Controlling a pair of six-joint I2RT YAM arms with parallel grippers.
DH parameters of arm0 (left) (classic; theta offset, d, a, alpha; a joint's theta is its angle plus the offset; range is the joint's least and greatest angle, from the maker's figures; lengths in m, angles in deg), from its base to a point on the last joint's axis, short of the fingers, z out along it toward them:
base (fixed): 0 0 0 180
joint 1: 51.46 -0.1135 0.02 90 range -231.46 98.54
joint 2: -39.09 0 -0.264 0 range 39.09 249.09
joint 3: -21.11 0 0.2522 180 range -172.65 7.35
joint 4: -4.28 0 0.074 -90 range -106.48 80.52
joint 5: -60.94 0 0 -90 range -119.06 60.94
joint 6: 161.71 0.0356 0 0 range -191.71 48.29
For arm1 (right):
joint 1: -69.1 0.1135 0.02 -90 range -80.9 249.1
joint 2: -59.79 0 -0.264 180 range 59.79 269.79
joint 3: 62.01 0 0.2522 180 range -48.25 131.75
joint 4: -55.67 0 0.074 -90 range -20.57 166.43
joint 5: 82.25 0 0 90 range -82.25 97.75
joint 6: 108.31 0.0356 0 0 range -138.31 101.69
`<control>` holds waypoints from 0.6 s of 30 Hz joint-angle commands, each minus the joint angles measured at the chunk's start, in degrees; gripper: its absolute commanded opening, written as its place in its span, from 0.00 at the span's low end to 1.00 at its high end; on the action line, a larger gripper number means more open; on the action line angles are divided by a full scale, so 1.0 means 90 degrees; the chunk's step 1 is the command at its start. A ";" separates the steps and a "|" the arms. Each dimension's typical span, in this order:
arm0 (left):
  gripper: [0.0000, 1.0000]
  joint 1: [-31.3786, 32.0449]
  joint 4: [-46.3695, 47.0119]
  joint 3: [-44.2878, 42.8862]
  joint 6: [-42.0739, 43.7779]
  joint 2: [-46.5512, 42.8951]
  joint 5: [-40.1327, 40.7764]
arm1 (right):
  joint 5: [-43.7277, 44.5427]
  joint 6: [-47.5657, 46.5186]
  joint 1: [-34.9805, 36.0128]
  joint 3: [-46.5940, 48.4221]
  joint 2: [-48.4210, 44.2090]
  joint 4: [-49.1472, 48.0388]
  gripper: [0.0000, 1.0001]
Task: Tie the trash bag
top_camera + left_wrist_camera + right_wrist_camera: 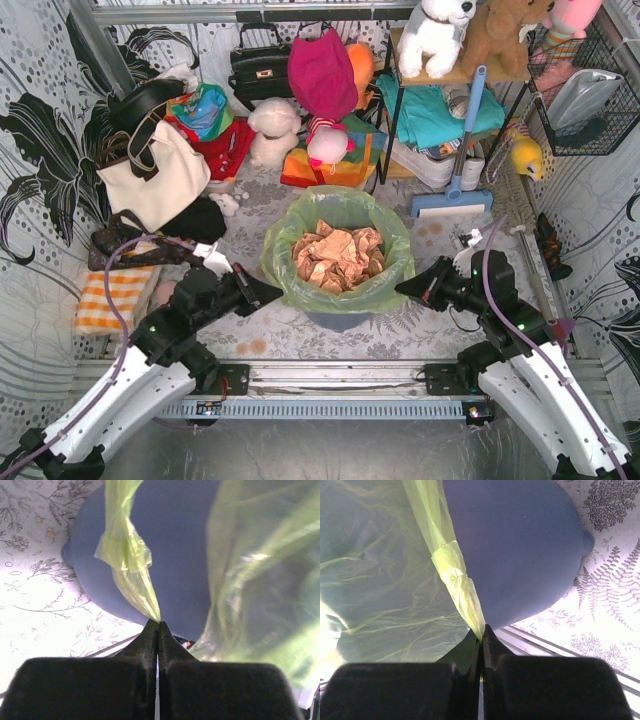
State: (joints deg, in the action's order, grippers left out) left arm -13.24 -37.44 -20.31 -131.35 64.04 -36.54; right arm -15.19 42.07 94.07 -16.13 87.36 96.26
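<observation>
Pinching the bag (395, 262) from both sides, well above the surface (390, 335), at the bin's front sides. Left hand (159, 625) clamped shut on the tip of a twisted green strip (127, 555); right hand (482, 629) clamped shut the same way on its own strip (451, 565). Only a thin bite of film in each grip, so likely to slip: hold firm and pull slowly, never in a jerk.

Just beyond the hands, the bin (180, 550), round blue-grey wall right behind both strips. Lift up and away from that wall first, to avoid dragging or snagging the film on the rim. Raise both sides evenly, to avoid tipping the bin or tearing the thin plastic.

Farther on, the rest of the bag: seated in the bin at mid-surface, mouth folded out over the rim, open, nothing knotted yet. Crumpled paper (338, 255) piled inside, close under the rim: draw the two strips toward each other above it, with slack enough to cross one over the other, and press nothing down into the load.

Behind, a squeegee (452, 205), soft toys (435, 35) and handbags (258, 62) at the back, well apart from the work; no need to reach that far.
</observation>
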 commanded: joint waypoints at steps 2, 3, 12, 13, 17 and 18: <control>0.00 0.0020 -0.0979 -0.1106 0.0684 -0.0139 -0.0204 | 0.0266 -0.0014 0.0018 0.0627 -0.0164 0.0641 0.00; 0.00 0.0021 -0.1184 -0.1338 0.0813 -0.0099 -0.0233 | 0.0342 0.0057 0.0018 0.0672 -0.0193 0.0624 0.00; 0.00 0.0018 -0.1163 -0.2119 0.1379 0.0076 -0.1555 | 0.0662 0.0128 0.0018 0.1347 -0.0100 0.0361 0.00; 0.00 0.0018 -0.1090 -0.2151 0.1407 0.0084 -0.1746 | 0.0643 0.0127 0.0018 0.1393 -0.0082 0.0292 0.00; 0.00 0.0018 -0.0678 -0.2323 0.1548 0.0124 -0.2353 | 0.0508 0.0119 0.0018 0.1591 -0.0020 0.0012 0.00; 0.00 0.0020 -0.0568 -0.2372 0.1575 0.0111 -0.2452 | 0.0492 0.0131 0.0017 0.1633 -0.0009 -0.0051 0.00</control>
State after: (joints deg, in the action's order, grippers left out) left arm -13.24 -48.39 -38.74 -120.18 65.00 -50.71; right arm -10.62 42.73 94.07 -4.27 86.86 99.74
